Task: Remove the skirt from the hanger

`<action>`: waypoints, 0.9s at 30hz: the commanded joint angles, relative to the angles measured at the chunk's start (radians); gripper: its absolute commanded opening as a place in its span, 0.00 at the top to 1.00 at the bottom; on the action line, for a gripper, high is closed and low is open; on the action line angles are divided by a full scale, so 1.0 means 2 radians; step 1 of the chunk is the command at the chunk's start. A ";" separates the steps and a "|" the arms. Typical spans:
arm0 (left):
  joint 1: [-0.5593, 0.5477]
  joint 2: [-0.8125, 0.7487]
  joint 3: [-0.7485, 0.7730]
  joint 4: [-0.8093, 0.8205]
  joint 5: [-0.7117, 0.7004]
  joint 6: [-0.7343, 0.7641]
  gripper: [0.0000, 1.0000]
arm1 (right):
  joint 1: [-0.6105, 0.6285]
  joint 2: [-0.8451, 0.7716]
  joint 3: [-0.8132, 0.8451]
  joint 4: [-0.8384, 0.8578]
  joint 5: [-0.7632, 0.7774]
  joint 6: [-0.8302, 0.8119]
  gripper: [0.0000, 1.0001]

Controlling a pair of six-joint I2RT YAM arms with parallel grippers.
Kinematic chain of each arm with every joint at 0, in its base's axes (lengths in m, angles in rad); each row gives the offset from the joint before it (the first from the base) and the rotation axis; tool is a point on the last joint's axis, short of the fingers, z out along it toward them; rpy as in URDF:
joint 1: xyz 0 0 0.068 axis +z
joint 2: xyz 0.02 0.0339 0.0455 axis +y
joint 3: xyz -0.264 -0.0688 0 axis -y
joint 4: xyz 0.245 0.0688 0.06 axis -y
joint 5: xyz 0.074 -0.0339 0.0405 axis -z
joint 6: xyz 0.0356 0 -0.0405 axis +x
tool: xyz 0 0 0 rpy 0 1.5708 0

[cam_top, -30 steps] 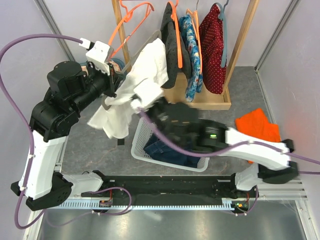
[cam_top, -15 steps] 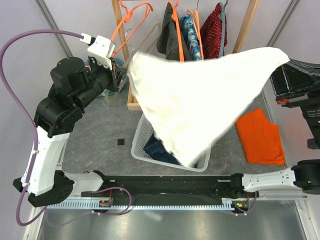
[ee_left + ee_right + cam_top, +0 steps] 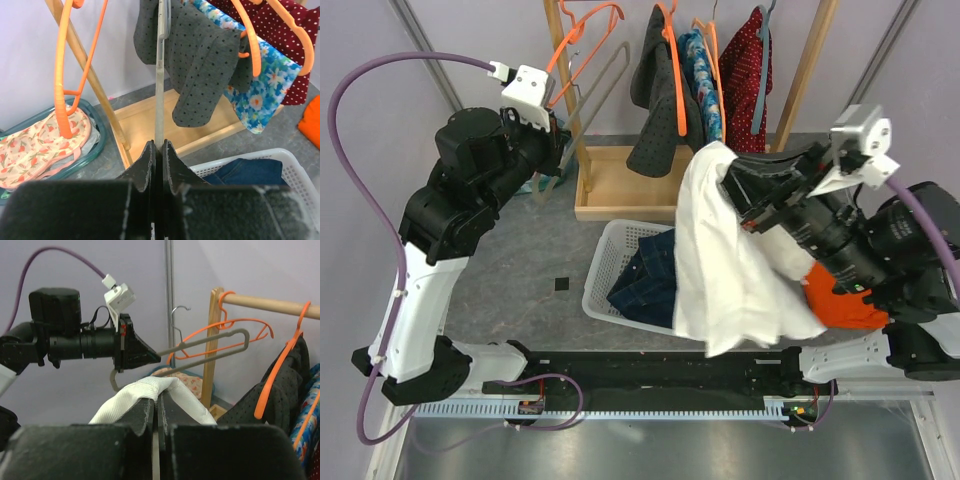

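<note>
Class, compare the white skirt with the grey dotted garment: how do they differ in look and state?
The white skirt is plain; the grey dotted garment is spotted. The skirt hangs from the right gripper, off any hanger; the grey garment hangs on an orange hanger. Both hang loose.

Grey desk (image 3: 520,280): the white basket (image 3: 600,265) sits mid-surface, the wooden rack base (image 3: 620,185) just behind it, a teal tub (image 3: 101,140) far left, an orange cloth (image 3: 845,308) right, and a small black square (image 3: 561,285) beside the basket.

grey hanger (image 3: 159,85), pinched by end effector (image 3: 158,150)
</note>
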 commanded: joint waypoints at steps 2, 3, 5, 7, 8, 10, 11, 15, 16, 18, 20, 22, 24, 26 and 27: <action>0.002 0.012 0.016 0.049 -0.033 0.012 0.98 | 0.001 -0.005 -0.009 0.003 0.014 0.014 1.00; 0.002 0.015 0.013 0.051 -0.036 0.015 0.98 | 0.001 -0.005 -0.020 0.003 0.017 0.015 1.00; 0.002 0.015 0.006 0.062 -0.039 0.017 0.98 | 0.001 -0.006 -0.030 0.001 0.028 0.018 1.00; 0.002 0.014 -0.004 0.069 -0.042 0.020 0.98 | 0.002 -0.009 -0.047 0.000 0.037 0.018 1.00; 0.002 0.013 -0.005 0.071 -0.042 0.020 0.98 | 0.001 -0.011 -0.053 -0.002 0.047 0.018 1.00; 0.002 0.013 -0.007 0.072 -0.041 0.020 0.98 | 0.001 -0.014 -0.074 -0.002 0.061 0.017 1.00; 0.002 0.013 -0.007 0.073 -0.040 0.022 0.98 | 0.001 -0.015 -0.083 -0.001 0.079 0.015 1.00; 0.002 0.011 -0.006 0.074 -0.039 0.024 0.98 | 0.001 -0.011 -0.116 0.000 0.128 0.002 1.00; 0.002 0.011 -0.007 0.075 -0.038 0.024 0.98 | 0.001 -0.004 -0.119 -0.005 0.137 0.001 1.00; 0.002 0.009 -0.008 0.074 -0.037 0.024 0.98 | 0.002 0.009 -0.121 -0.019 0.166 -0.002 1.00; 0.002 0.007 -0.011 0.073 -0.037 0.023 0.98 | 0.000 0.018 -0.123 -0.026 0.204 -0.006 1.00; 0.002 0.003 -0.014 0.074 -0.035 0.023 0.98 | 0.000 0.032 -0.123 -0.042 0.219 -0.009 1.00; 0.002 0.002 -0.015 0.074 -0.032 0.022 0.98 | -0.001 0.040 -0.126 -0.049 0.231 -0.011 1.00; 0.002 0.001 -0.015 0.074 -0.032 0.021 0.98 | -0.004 0.043 -0.131 -0.050 0.228 -0.010 1.00; 0.002 0.001 -0.015 0.073 -0.031 0.021 0.98 | -0.006 0.043 -0.134 -0.050 0.225 -0.006 1.00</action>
